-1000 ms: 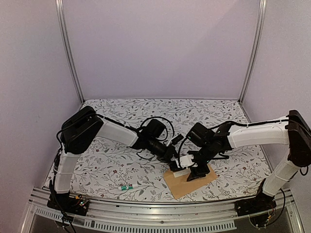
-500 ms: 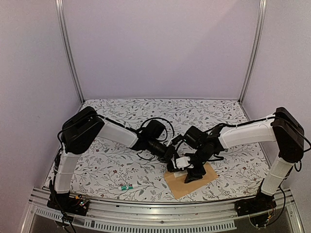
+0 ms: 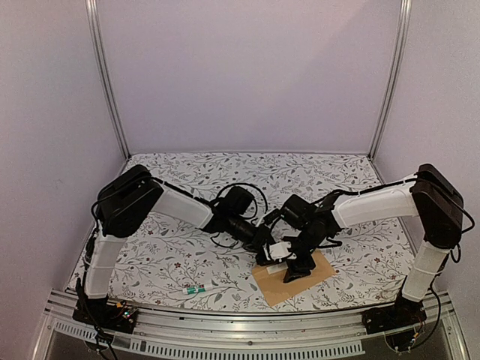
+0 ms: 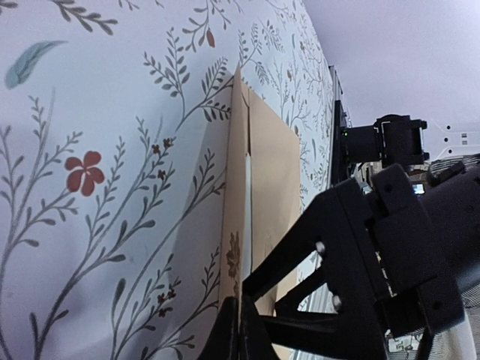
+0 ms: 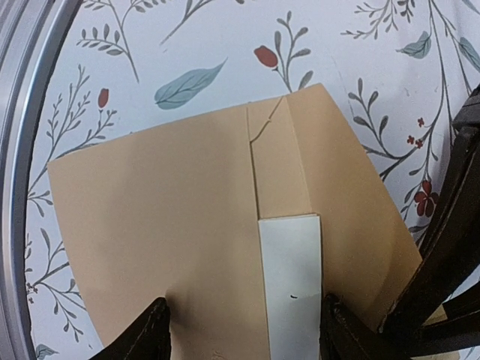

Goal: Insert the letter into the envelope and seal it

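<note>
- inserting the letter (image 5: 289,285) into the envelope (image 5: 165,225) is the step in hand, by my judgement; sealing is not yet begun.
- the envelope lies flat on the floral cloth (image 5: 187,52), near the front edge of the table and between the two arms.
- the letter shows in the right wrist view as a narrow white strip on the tan face of the envelope. it lies along the middle seam, and its far end stops well before the far edge of the envelope.
- the right gripper (image 5: 244,324) hangs low over the envelope with its fingers (image 5: 150,334) spread wide, one on each side of the white strip. neither finger touches the strip, so this gripper grasps nothing and the letter is released.
- the left gripper (image 4: 236,330) has its fingers clenched fully together, right at one edge of the envelope. it seems to pinch that edge of the paper, but the wrist view is too steep to be sure.
- the next move, i think, calls for the right fingers to close on the strip or press on its near end. then it can slide deeper across the seam while the left side holds the envelope in place. a light push is needed, because thin paper buckles easily.
</note>
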